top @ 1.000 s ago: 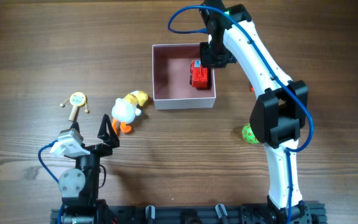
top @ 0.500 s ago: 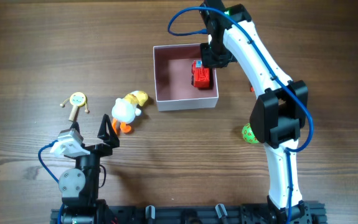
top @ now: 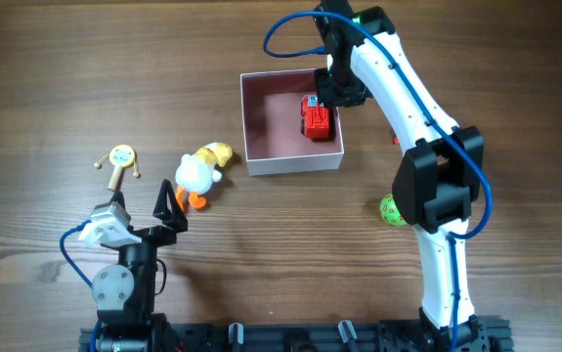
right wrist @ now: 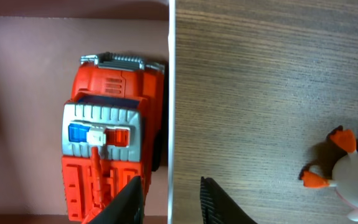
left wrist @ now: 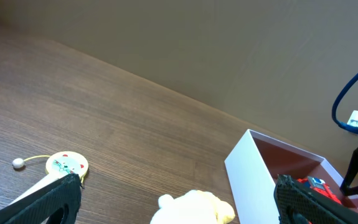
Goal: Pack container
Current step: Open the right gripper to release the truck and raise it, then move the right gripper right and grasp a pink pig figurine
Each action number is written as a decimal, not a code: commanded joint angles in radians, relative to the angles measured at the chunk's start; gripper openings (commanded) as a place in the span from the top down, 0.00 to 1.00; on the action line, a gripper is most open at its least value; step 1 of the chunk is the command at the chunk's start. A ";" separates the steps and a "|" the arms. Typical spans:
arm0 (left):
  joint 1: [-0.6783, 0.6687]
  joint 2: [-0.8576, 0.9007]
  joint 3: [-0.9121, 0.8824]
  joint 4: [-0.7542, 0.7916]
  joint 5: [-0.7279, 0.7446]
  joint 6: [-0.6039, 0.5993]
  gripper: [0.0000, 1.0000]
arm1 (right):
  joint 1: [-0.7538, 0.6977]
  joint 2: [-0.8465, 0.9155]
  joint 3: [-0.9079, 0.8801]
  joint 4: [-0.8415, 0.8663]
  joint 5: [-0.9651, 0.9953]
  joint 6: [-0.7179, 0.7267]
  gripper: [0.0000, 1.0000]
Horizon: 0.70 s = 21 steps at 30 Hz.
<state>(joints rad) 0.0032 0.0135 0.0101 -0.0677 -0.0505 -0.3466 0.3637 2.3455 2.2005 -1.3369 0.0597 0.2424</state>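
The container (top: 290, 163), a shallow white-walled box with a dusty-pink inside, sits at the table's centre back. A red toy fire truck (top: 315, 117) lies inside it against the right wall. My right gripper (top: 337, 90) hovers over that right wall. In the right wrist view the gripper (right wrist: 171, 186) is open and straddles the thin wall (right wrist: 171, 93), one finger on each side with a gap, the truck (right wrist: 113, 143) beside it. My left gripper (top: 142, 207) is open and empty at the front left. Its wrist view (left wrist: 179, 186) shows the duck (left wrist: 194, 208) just ahead.
A white-and-yellow duck toy (top: 200, 172) lies left of the container. A yellow rattle drum (top: 121, 161) lies farther left. A green ball (top: 391, 210) sits by the right arm. A white toy with orange feet (right wrist: 353, 174) lies right of the container.
The container with the truck has shifted very slightly right and toward the front. The left arm has not moved.
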 commanded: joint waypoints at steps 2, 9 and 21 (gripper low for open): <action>0.007 -0.011 -0.005 -0.001 0.009 0.001 0.00 | 0.003 -0.006 -0.002 -0.011 -0.016 0.023 0.62; 0.007 -0.011 -0.005 -0.001 0.009 0.001 0.00 | 0.003 -0.018 0.058 -0.048 -0.015 0.020 0.61; 0.007 -0.011 -0.005 -0.001 0.009 0.001 0.00 | -0.018 -0.121 0.190 -0.080 -0.003 0.023 0.00</action>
<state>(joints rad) 0.0032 0.0135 0.0101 -0.0677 -0.0505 -0.3466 0.3626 2.3016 2.3539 -1.4105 0.0490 0.2604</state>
